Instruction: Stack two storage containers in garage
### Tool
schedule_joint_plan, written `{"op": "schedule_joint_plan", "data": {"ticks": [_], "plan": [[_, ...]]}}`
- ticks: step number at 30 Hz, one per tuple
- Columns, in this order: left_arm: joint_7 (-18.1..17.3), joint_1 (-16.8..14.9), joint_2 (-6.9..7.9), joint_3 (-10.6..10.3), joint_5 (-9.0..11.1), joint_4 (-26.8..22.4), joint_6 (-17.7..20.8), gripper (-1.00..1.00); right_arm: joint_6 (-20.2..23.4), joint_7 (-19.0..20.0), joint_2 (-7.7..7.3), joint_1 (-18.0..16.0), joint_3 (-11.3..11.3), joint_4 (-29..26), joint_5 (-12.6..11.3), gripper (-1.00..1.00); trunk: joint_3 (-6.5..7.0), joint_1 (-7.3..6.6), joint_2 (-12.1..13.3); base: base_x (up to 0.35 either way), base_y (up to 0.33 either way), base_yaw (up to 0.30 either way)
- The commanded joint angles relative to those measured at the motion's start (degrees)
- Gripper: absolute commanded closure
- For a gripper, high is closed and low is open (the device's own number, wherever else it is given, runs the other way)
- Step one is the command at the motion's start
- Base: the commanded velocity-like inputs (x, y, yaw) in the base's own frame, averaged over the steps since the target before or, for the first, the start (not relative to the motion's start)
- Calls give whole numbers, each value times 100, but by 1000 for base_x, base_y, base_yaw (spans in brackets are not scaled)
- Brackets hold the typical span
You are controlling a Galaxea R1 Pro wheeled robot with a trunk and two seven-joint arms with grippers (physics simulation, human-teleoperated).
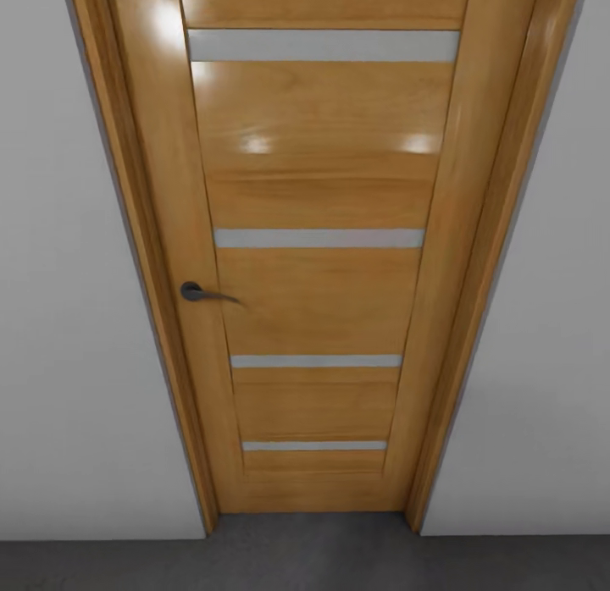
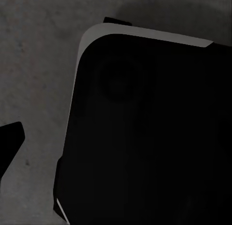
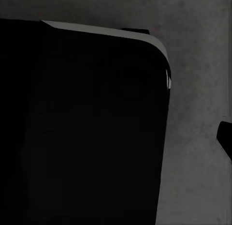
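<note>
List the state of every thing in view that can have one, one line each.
Wooden door: shut, flush in its frame.
Door handle: level, not pressed down.
Left gripper: a dark fingertip shows over grey concrete floor; open or shut cannot be told.
Right gripper: a dark fingertip shows at the picture's edge; open or shut cannot be told.
Robot's dark base: standing on the concrete.

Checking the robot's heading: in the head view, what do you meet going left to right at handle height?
White wall → door frame → dark handle → wooden door → door frame → white wall.
</note>
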Motion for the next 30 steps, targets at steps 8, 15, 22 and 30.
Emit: {"op": "schedule_joint_plan", "data": {"ticks": [8,15,22,30], "plan": [[4,-1,0,1,28,-5,-13,-100,-8,-1,0,-1,-3,4,-7,-100,-4,3,-2,299,0,1],[4,-1,0,1,28,-6,-13,-100,-14,-1,0,-1,-3,4,-5,-100,-4,3,-2,58,0,189],[4,-1,0,1,28,-6,-13,-100,-14,-1,-3,-1,-11,4,1,-100,-4,3,-2,3,0,62],[4,-1,-8,1,28,-6,-13,-100,-16,-1,-9,-1,3,4,35,-100,-4,3,-2,0,0,2]]}}
